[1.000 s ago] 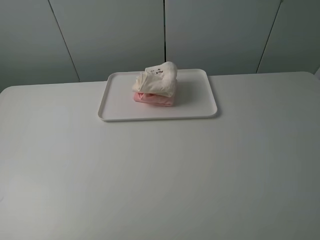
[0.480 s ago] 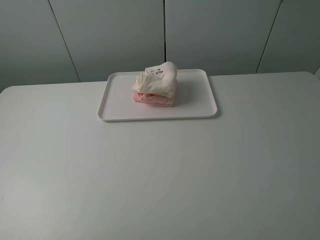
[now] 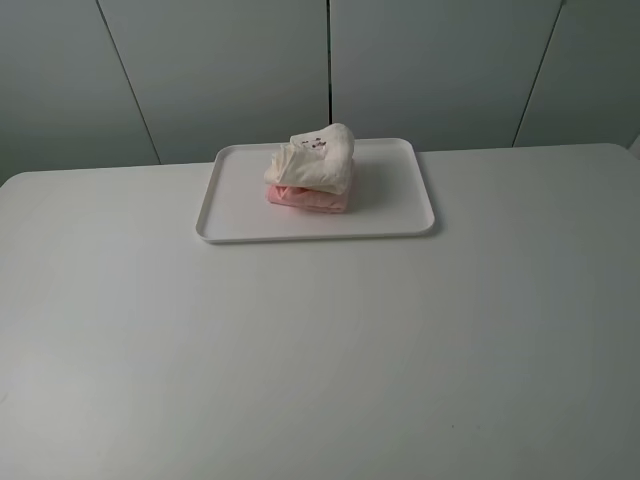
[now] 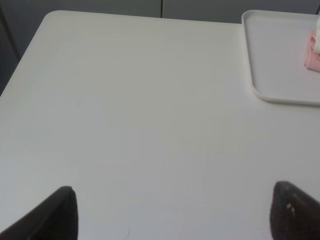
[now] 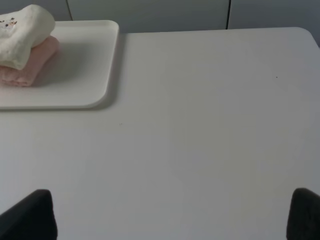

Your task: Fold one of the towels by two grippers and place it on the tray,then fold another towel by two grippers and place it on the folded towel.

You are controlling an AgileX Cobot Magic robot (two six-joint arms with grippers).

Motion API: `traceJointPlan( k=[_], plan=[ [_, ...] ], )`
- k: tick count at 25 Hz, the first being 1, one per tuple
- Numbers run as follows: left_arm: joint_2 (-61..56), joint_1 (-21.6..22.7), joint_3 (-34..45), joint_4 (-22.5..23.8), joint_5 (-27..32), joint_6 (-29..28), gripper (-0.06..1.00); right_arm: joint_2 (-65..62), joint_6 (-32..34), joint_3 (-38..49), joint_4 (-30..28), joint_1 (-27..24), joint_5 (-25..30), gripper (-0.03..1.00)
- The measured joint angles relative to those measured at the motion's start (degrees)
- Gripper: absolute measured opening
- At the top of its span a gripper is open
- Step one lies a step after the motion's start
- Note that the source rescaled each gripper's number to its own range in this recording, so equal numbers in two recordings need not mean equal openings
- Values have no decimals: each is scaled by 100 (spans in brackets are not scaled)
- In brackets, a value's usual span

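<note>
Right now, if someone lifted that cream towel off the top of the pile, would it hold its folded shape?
Probably not. The cream towel looks like soft terry, and it already bulges unevenly, so it would likely flop open. It seems light. It rests loosely on the pink towel, so that one might shift on the tray.

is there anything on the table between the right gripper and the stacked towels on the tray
Nothing visible. From the right gripper, open with jaws wide apart, only bare table runs up to the tray, where the cream towel sits on the pink towel.
</note>
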Motion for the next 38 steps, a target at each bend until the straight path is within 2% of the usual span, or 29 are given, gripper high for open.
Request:
traceJointPlan(
  k=[16, 23, 38],
  plan=[
    [0, 0, 0, 0, 0, 0, 99, 0, 0, 0, 0, 0, 0, 100],
    [0, 428, 0, 0, 0, 0, 99, 0, 0, 0, 0, 0, 0, 100],
    [0, 444, 0, 0, 0, 0, 99, 0, 0, 0, 0, 0, 0, 100]
  ],
)
